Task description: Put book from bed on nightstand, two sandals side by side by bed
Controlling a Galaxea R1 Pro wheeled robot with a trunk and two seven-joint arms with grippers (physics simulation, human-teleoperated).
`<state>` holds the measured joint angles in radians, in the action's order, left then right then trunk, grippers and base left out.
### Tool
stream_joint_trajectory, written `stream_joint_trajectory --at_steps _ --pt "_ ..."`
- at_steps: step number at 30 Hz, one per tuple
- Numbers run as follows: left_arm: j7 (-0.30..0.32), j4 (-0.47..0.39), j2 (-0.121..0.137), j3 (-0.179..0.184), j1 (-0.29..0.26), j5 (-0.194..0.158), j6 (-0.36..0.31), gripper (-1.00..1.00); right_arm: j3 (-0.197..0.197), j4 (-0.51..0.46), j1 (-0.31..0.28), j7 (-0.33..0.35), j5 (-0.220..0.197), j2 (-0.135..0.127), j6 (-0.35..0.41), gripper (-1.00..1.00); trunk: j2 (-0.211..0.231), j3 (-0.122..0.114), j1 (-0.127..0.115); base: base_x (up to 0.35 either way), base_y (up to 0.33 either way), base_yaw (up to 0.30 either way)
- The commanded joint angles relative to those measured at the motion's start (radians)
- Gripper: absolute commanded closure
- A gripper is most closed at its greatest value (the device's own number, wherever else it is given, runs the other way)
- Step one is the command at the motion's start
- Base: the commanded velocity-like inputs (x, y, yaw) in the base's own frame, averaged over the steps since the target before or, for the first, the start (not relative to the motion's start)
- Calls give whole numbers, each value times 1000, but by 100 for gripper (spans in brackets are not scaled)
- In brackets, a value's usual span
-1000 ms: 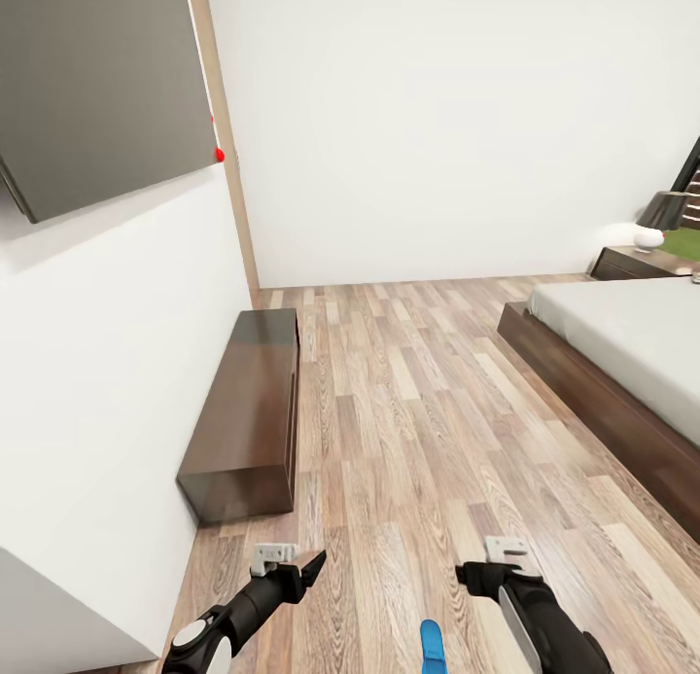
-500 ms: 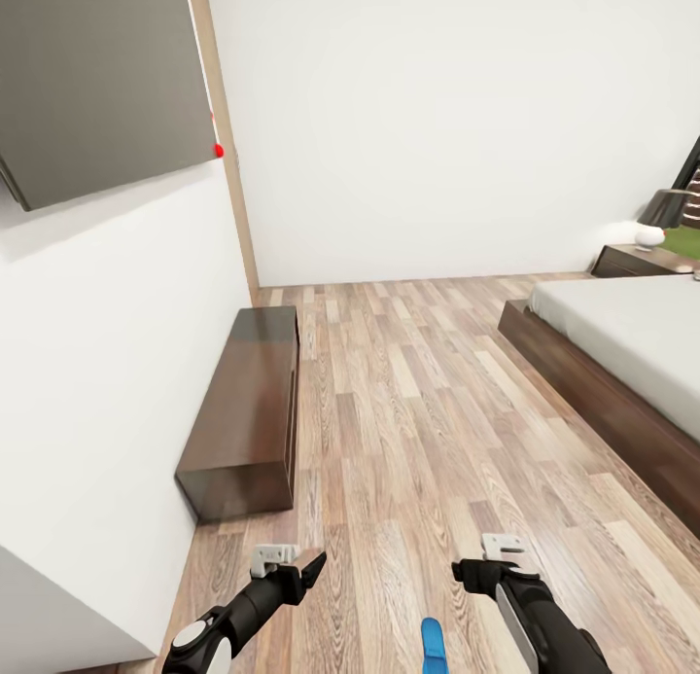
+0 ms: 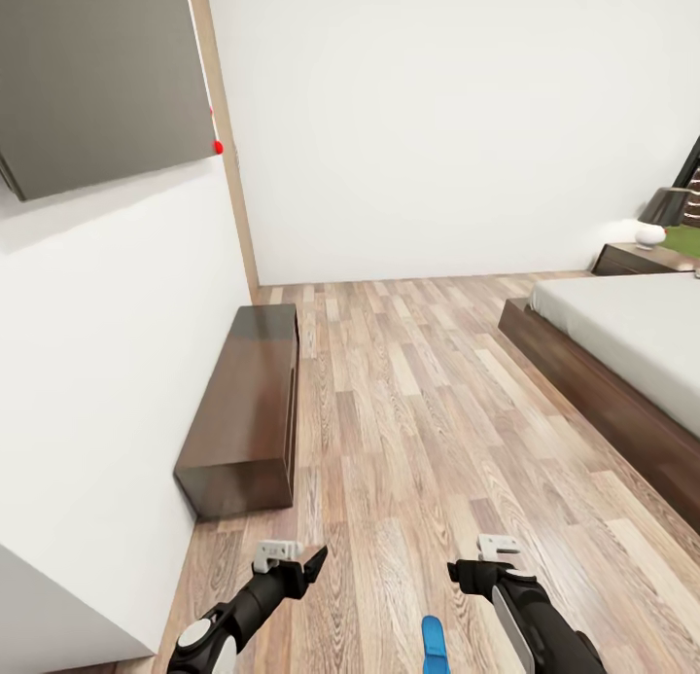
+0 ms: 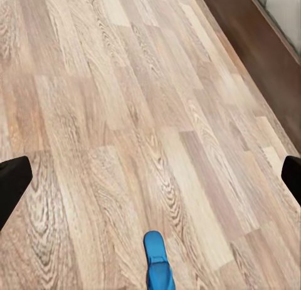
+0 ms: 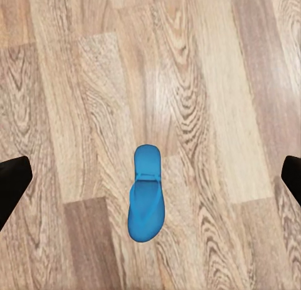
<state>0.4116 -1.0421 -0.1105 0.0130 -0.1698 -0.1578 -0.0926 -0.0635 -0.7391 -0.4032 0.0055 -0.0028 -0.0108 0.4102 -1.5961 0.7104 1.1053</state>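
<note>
One blue sandal point(image 5: 145, 202) lies flat on the wood floor point(image 3: 408, 411), well apart from the bed point(image 3: 632, 334) and between the two grippers. Left gripper point(image 3: 313, 563) and right gripper point(image 3: 459, 575) both hang spread wide and empty above the floor.

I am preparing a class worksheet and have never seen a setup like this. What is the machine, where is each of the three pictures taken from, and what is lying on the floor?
It is a simulated wheeled robot with two arms. The head view looks down from its head: the left gripper and right gripper both hang open and empty over a wood-plank floor. A blue sandal lies flat between them. The other two pictures come from cameras near each gripper; the same sandal shows whole in the right wrist view. A long low dresser stands by the wall, and the bed and a nightstand are at right.
</note>
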Motion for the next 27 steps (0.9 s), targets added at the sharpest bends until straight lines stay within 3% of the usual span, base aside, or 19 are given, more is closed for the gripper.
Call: stream_joint_trajectory --at_steps 1,27 --pt "4 -2 0 -1 0 -11 -4 -100 -1 -2 0 1 0 0 5 -100 -8 4 4 0 0 0" --pt "4 -5 0 -1 0 -12 -1 -100 -1 0 0 1 0 0 6 -100 -190 86 104 0 0 0"
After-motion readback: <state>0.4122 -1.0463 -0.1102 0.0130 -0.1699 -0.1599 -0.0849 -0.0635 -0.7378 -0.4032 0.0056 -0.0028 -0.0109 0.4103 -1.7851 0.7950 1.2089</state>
